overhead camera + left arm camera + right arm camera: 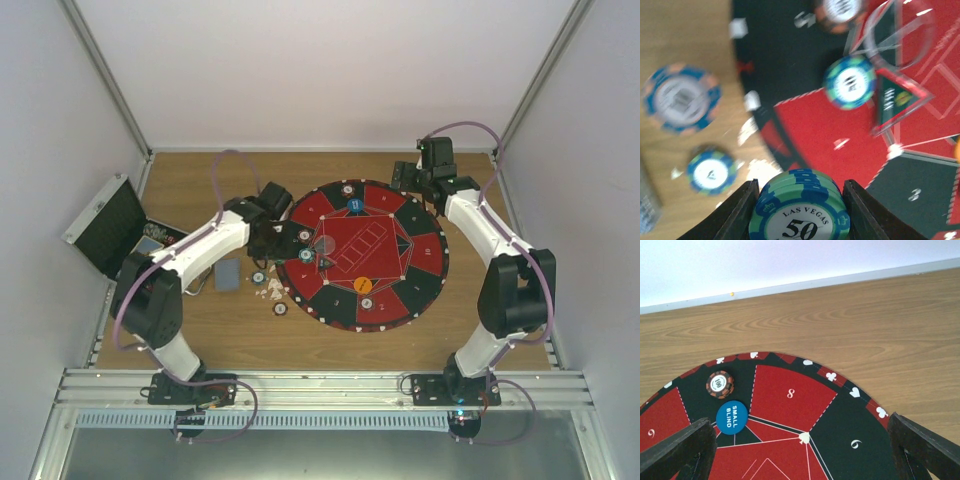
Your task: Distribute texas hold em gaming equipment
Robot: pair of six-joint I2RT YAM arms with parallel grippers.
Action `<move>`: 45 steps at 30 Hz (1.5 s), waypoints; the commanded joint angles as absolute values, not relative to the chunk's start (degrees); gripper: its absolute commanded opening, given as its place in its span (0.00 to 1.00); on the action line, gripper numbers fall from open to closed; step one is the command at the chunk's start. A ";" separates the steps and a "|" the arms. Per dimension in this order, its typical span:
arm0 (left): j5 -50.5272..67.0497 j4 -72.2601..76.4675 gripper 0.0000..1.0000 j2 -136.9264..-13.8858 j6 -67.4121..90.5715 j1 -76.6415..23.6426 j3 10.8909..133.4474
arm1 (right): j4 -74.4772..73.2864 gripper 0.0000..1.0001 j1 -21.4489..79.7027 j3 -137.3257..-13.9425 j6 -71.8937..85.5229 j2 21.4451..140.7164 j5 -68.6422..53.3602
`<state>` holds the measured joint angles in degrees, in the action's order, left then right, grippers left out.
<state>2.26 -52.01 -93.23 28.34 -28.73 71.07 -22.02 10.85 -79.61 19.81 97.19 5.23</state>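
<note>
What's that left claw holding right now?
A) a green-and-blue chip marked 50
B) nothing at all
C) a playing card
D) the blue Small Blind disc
A: in the left wrist view the left gripper is closed on a green-and-blue chip printed LAS VEGAS 50, with a black finger against each side of it.

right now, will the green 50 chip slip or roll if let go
Probably rigid: the green 50 chip looks unbent between the left fingers. Gripped only at its rim, it could slip. Dropped on edge, a disc likely rolls.
</note>
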 commanded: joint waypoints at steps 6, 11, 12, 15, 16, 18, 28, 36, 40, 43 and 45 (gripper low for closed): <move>5.01 -48.57 0.35 -115.05 20.47 -32.08 96.89 | -21.49 0.94 10.32 -77.04 20.43 92.64 5.80; 6.21 -49.99 0.35 -130.13 18.01 -30.94 115.92 | -22.01 0.94 10.37 -75.84 20.93 91.13 6.03; 6.68 -50.63 0.35 -132.84 17.75 -30.64 119.94 | -22.04 0.94 10.35 -75.52 21.05 90.88 6.09; 7.09 -51.71 0.35 -138.73 17.07 -29.93 127.95 | -22.20 0.94 10.34 -74.49 21.30 89.86 6.25; 7.38 -51.65 0.34 -139.92 17.05 -29.69 129.15 | -22.28 0.94 10.29 -74.18 21.43 89.61 6.28; 7.80 -50.60 0.34 -141.37 17.20 -29.09 129.67 | -22.49 0.94 10.28 -73.72 21.59 89.26 6.39; 9.43 -44.33 0.34 -144.06 17.66 -28.58 129.46 | -22.79 0.94 10.28 -73.47 21.86 89.55 6.28; 9.96 -39.31 0.32 -145.87 19.17 -28.64 129.46 | -23.07 0.94 10.35 -73.48 21.88 89.88 5.82; 10.94 -37.06 0.32 -146.94 20.30 -28.59 129.51 | -23.28 0.94 10.30 -73.47 21.90 90.01 5.72; 11.33 -35.96 0.31 -147.74 20.80 -28.67 129.54 | -23.33 0.94 10.32 -73.34 21.95 90.03 5.71; 11.46 -35.42 0.31 -148.23 20.99 -28.62 129.53 | -23.38 0.94 10.30 -73.24 21.97 90.01 5.72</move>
